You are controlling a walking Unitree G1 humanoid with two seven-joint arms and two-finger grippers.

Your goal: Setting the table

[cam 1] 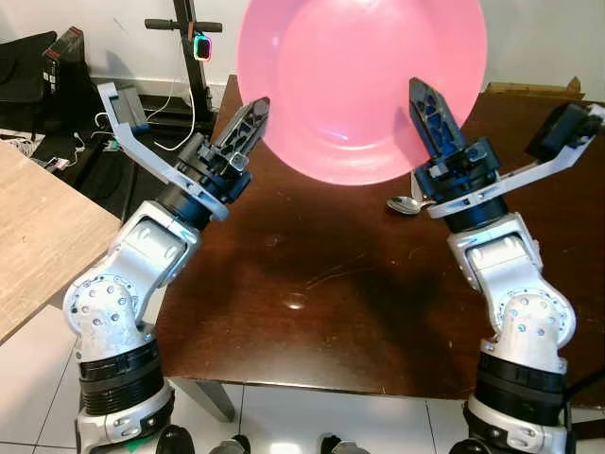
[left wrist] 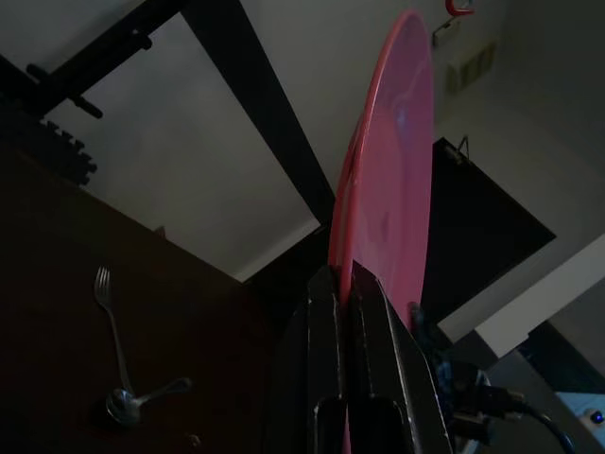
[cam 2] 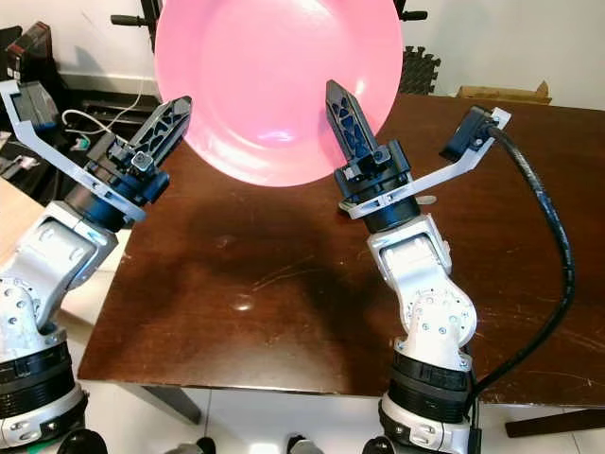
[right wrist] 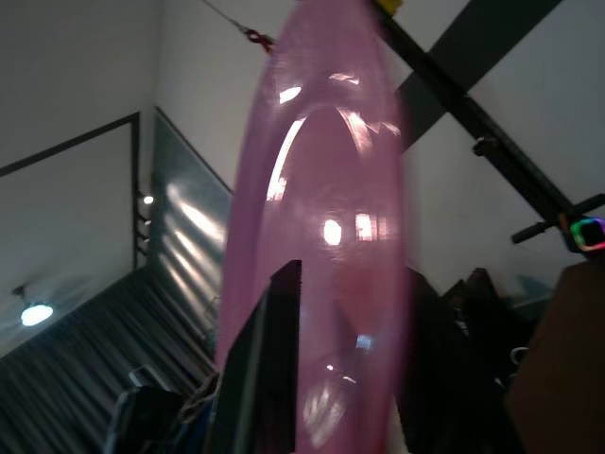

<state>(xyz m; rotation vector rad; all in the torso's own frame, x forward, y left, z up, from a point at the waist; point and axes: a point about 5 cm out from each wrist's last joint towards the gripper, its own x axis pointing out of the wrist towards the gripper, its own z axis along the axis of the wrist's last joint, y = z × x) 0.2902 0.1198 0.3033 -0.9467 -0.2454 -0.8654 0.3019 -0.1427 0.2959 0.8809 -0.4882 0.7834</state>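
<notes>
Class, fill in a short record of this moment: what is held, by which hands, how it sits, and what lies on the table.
held: pink plate
holders: left hand on its left rim, right hand on its right rim
plate pose: raised above the table, tilted up, its hollow face toward the camera
grip: each hand pinches the rim edge-on
table: dark brown wood
cutlery: fork and spoon lying on the table under the plate's right side, their ends crossing
plate placed: not yet
</notes>
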